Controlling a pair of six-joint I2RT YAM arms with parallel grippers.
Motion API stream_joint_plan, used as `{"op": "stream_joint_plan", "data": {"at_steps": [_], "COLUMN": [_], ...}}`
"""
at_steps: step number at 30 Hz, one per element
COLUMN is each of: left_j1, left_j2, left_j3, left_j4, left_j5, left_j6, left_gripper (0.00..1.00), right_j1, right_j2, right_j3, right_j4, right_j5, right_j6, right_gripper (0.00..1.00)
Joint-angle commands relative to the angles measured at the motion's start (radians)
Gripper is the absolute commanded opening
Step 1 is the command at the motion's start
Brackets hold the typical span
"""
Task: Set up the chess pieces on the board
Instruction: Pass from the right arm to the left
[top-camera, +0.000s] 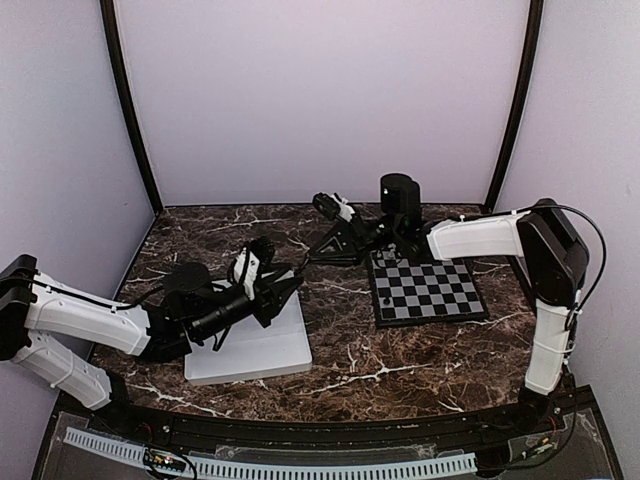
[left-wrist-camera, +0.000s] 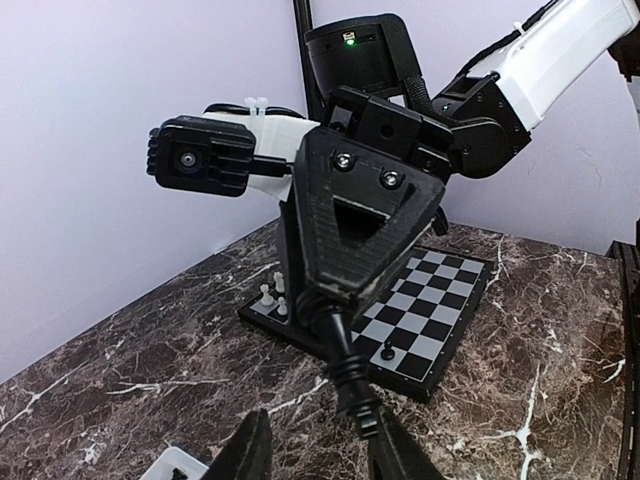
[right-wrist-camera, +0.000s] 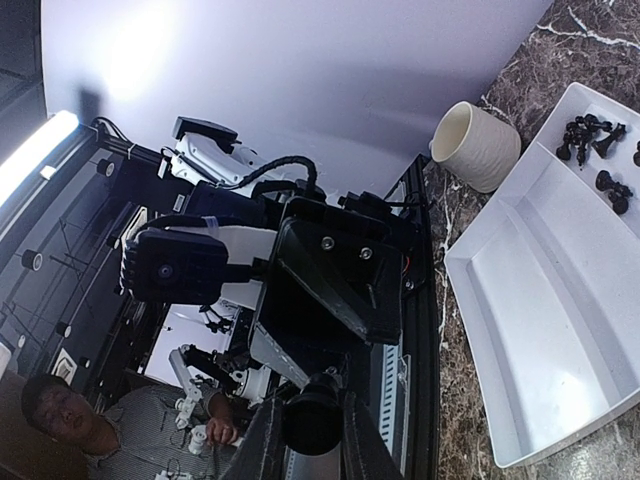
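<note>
The board (top-camera: 452, 300) lies at the right of the marble table. A few white chess pieces (left-wrist-camera: 272, 292) stand at its far corner and a lone black pawn (left-wrist-camera: 388, 351) on a near edge square. My right gripper (right-wrist-camera: 312, 432) is shut on the round base of a black chess piece (left-wrist-camera: 355, 372), held out level above the table toward the left arm. That piece's top end lies between the fingers of my left gripper (left-wrist-camera: 322, 432), against the right finger (left-wrist-camera: 400, 455); the left finger (left-wrist-camera: 248, 450) stands clear of it. The two grippers meet (top-camera: 300, 264) left of the board.
A white tray (top-camera: 262, 355) sits under the left arm, with several black pieces (right-wrist-camera: 592, 138) in one corner. A white ribbed cup (right-wrist-camera: 478, 146) stands left of the tray. A person is seen past the table's near edge.
</note>
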Motion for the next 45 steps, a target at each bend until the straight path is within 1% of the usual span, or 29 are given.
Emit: {"op": "stream_joint_plan", "data": {"at_steps": [1,10,13,19,24,25,28,30,42,45], "left_j1": [0.000,0.000,0.000,0.000,0.000,0.000,0.000,0.001,0.001,0.001], "left_j2": [-0.009,-0.022,-0.031,-0.037,-0.030,-0.028,-0.020,-0.016,-0.011,-0.013], "left_j3": [0.035,0.048,0.053,0.059,0.084,0.085,0.100,0.105,0.114,0.113], "left_j4": [0.021,-0.001,-0.010,-0.009,-0.049,-0.052,-0.077,-0.083,-0.128,-0.131], "left_j5": [0.001,0.028,0.032,0.025,0.019,0.018,0.011,0.007,0.015,0.015], "left_j6": [0.005,-0.005,-0.009,-0.033,-0.036,-0.036,-0.040,-0.046,-0.058,-0.053], "left_gripper": [0.33,0.23,0.21,0.24,0.18,0.18,0.26,0.28,0.31,0.29], "right_j1": [0.005,0.006,0.005,0.005,0.006,0.005,0.004,0.004,0.000,0.000], "right_j2": [-0.036,-0.034,-0.040,-0.046,-0.051,-0.052,-0.056,-0.059,-0.083,-0.087], "right_j3": [-0.012,-0.010,-0.009,-0.011,-0.012,-0.011,-0.011,-0.011,-0.017,-0.020], "right_j4": [0.033,0.002,-0.032,-0.064,-0.069,-0.069,-0.069,-0.069,-0.061,-0.061], "right_j5": [-0.012,-0.002,0.009,0.019,0.020,0.020,0.019,0.018,0.016,0.015], "right_j6": [-0.004,-0.038,-0.070,-0.099,-0.107,-0.107,-0.108,-0.107,-0.104,-0.107], "right_gripper": [0.00,0.00,0.00,0.03,0.03,0.03,0.03,0.03,0.02,0.02]}}
